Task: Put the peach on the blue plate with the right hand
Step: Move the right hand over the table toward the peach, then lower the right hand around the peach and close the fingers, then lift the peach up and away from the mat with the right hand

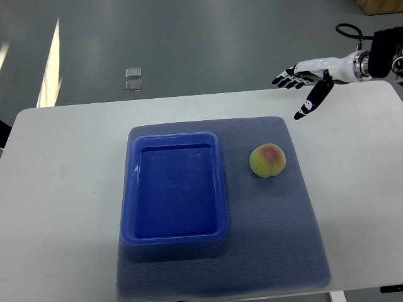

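Observation:
A yellow-green peach (269, 160) with a pink blush lies on the grey-blue mat, just right of the blue plate (174, 233), a deep rectangular tray with nothing in it. My right hand (301, 85) hovers above the table's far right edge, up and to the right of the peach and well apart from it. Its fingers are spread and hold nothing, with the thumb pointing down. The left arm does not show.
A grey-blue mat (277, 245) covers the middle of the white table (63, 207) and bears both plate and peach. The table's far edge runs just under my right hand. Beyond it is grey floor with a small clear object (133, 80).

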Controlling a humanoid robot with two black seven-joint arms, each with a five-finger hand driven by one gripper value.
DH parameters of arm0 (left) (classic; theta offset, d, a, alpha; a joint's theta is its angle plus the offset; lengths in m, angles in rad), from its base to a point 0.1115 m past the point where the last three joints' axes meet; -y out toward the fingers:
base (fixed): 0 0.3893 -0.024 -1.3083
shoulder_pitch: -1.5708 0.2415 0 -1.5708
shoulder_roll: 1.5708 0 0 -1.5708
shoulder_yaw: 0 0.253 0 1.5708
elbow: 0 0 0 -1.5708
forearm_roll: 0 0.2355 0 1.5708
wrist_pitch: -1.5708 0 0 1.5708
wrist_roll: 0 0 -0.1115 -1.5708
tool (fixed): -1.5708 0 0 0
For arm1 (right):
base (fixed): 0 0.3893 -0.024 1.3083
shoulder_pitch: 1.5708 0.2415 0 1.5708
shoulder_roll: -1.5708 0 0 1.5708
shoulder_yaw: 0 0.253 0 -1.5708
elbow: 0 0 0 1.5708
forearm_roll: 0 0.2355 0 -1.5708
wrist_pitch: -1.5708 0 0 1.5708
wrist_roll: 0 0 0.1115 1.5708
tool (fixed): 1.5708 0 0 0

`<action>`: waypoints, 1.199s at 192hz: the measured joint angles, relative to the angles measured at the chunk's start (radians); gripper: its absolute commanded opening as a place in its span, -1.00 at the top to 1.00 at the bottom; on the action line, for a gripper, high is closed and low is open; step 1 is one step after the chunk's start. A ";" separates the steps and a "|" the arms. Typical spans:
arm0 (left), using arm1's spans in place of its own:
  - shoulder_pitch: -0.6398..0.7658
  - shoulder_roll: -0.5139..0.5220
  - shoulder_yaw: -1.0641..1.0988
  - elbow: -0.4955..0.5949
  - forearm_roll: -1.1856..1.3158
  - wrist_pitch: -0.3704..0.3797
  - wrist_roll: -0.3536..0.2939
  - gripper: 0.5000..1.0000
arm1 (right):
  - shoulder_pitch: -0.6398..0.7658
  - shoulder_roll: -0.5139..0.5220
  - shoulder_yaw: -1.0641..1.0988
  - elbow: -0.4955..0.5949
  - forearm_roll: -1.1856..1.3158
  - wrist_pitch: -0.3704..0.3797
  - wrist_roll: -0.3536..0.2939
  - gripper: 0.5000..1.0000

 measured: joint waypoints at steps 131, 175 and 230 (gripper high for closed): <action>0.000 0.000 0.000 0.000 0.001 0.000 0.000 -1.00 | -0.150 0.071 -0.011 0.068 -0.018 -0.016 -0.013 -0.72; 0.000 0.000 0.001 0.000 0.001 0.000 0.001 -1.00 | -0.193 0.105 -0.017 0.069 -0.054 -0.079 0.013 -0.71; 0.000 0.000 0.001 0.000 0.001 0.000 0.000 -1.00 | -0.236 0.118 -0.023 0.068 -0.129 -0.129 0.056 -0.47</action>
